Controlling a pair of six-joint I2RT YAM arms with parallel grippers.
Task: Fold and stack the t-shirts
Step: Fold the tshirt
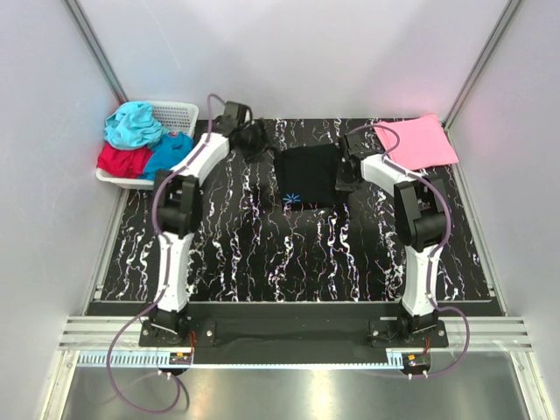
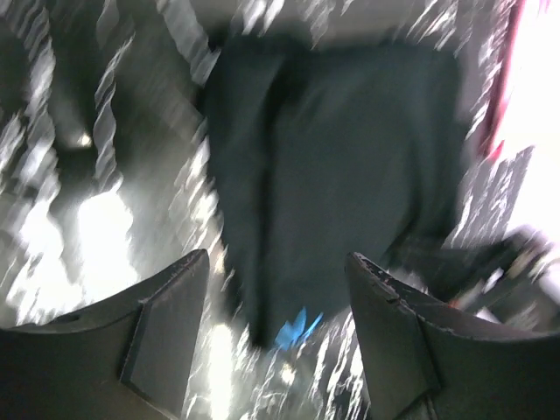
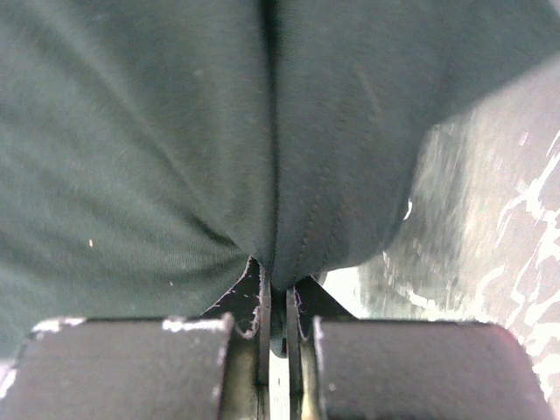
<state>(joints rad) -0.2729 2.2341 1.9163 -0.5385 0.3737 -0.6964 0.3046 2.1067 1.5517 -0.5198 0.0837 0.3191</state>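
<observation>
Right gripper: pressing together, pinching a fold of the large black cloth t-shirt.
Left gripper: hanging spread, holding nothing, near that shirt's far-left corner.
Shirt: lying mid-table, partly folded.
Technique: probably worth carrying the pinched edge low and level, avoiding bunching.
Surface: black white-veined tabletop, white walls enclosing.

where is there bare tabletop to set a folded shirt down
The near half of the table is bare, between the left arm and right arm, nearer than the black t-shirt. The far edge is crowded: white basket, black t-shirt, pink t-shirt.
</observation>
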